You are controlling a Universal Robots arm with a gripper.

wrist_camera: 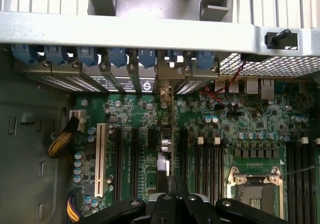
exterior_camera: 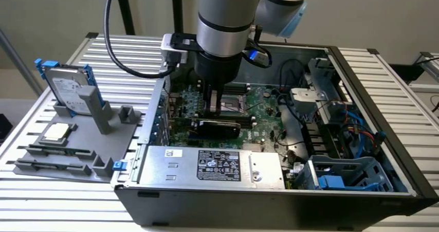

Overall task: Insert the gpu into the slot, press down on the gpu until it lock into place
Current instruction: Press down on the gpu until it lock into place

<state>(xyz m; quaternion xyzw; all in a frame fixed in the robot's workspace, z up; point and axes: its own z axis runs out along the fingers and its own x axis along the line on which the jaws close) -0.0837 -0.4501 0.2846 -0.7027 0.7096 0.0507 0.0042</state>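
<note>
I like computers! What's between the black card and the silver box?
Exterior view: green circuit board lies between the gpu and the silver box.

The arm (exterior_camera: 219, 16) hangs straight down from twelve o'clock in the exterior view, its silver tube upright, with a grey-and-blue joint (exterior_camera: 285, 3) at its one o'clock. Below the tube, the black wrist (exterior_camera: 218, 70) carries the gripper (exterior_camera: 218, 107), which points to six o'clock. Its fingers (wrist_camera: 170, 186) are pressed together with no gap between them.
</note>
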